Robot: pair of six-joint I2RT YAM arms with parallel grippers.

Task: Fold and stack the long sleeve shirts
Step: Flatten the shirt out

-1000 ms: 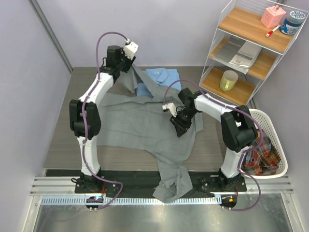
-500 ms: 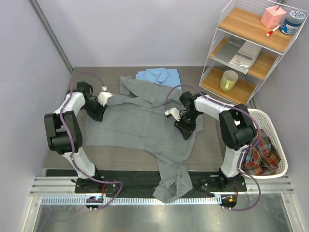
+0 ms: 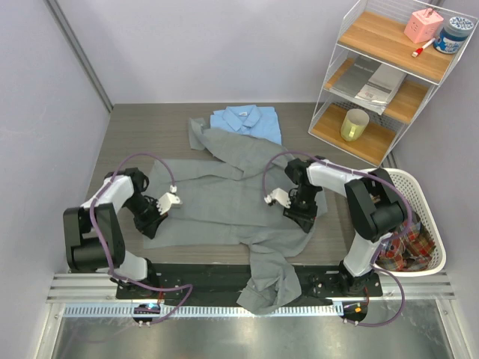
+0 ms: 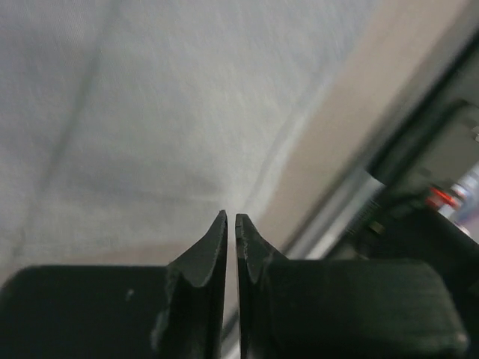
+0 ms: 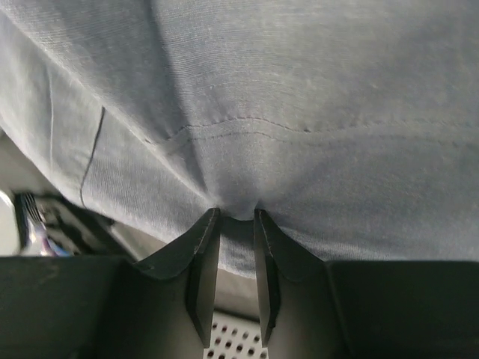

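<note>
On the desk (image 3: pixel 127 142), seen from the overhead camera, the grey shirt (image 3: pixel 217 202) lay spread flat across the middle. One sleeve (image 3: pixel 269 280) trailed over the near edge between the two arm bases. The light blue shirt (image 3: pixel 247 121) sat folded at the far side, and the grey shirt's other sleeve touched its near edge. I had the left gripper (image 3: pixel 152 222) low at the near left corner of the grey shirt, right on the hem. The right gripper (image 3: pixel 301 218) was down on the shirt's near right edge, well apart from the other. To the right stood a wire shelf (image 3: pixel 389 82) and, nearer, a white basket (image 3: pixel 419 194) with plaid cloth in it. Through the left wrist camera, the left gripper (image 4: pixel 231 221) had its jaws drawn in to a hairline slit. Grey shirt (image 4: pixel 165 112) cloth filled the view beyond the tips, with a strip of bare desk (image 4: pixel 352 127) beside its hem. I could not tell whether any cloth was caught in that slit. Through the right wrist camera, the right gripper (image 5: pixel 234 217) was pinched narrowly on a small fold of the grey shirt (image 5: pixel 299 112). The fabric puckered where it ran down between the two tips, and a stitched seam crossed just above them.
</note>
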